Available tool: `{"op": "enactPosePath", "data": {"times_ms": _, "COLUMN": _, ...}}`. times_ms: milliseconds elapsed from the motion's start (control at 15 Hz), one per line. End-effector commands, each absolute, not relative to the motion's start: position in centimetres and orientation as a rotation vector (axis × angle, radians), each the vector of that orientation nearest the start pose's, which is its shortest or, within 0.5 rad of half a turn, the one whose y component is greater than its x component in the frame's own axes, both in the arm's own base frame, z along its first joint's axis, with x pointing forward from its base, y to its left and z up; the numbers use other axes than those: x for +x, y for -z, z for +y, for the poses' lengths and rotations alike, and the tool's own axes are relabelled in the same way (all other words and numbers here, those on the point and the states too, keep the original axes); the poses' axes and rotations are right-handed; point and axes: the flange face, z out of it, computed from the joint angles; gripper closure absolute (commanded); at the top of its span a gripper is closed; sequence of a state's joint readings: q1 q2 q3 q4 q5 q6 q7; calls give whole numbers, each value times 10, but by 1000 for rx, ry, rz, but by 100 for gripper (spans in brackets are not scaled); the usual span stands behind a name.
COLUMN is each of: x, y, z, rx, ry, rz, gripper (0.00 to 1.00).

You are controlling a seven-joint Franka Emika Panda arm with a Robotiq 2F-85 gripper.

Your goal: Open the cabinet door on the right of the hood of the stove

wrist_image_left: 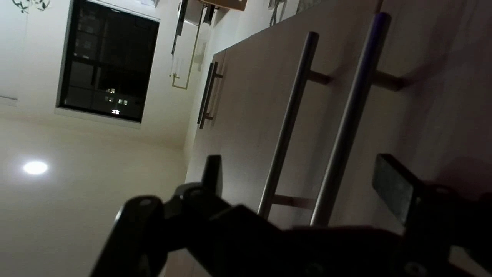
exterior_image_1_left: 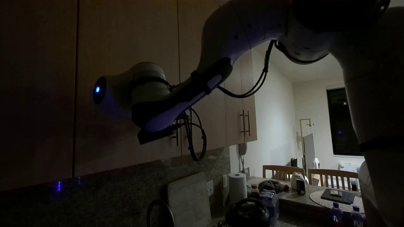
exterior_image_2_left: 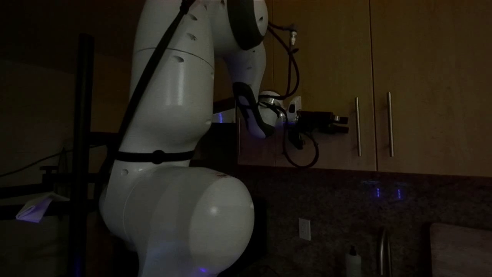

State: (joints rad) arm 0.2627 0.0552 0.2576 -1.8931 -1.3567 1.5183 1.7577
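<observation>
Plainly, the cabinet door point(exterior_image_1_left: 126, 44) is closed: in an exterior view it lies flat behind the arm point(exterior_image_1_left: 236, 31), its bar handle point(exterior_image_1_left: 177, 138) near the lower right corner, while a paper towel roll point(exterior_image_1_left: 237, 187) stands lower, beyond the door's right edge. In an exterior view the gripper point(exterior_image_2_left: 347, 125) points at that handle, just beside it. In the wrist view its fingers point(wrist_image_left: 395, 190) stand spread wide, with that handle and, farther off, a second handle point(wrist_image_left: 289, 123) visible behind the gap.
</observation>
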Motion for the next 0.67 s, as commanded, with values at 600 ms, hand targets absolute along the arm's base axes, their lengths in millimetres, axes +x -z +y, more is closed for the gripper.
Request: {"op": "enactPosePath", "data": {"times_ms": 600, "x": 534, "y": -532, "z": 186, "rx": 1767, "ry": -1201, "rz": -934, "gripper": 0}}
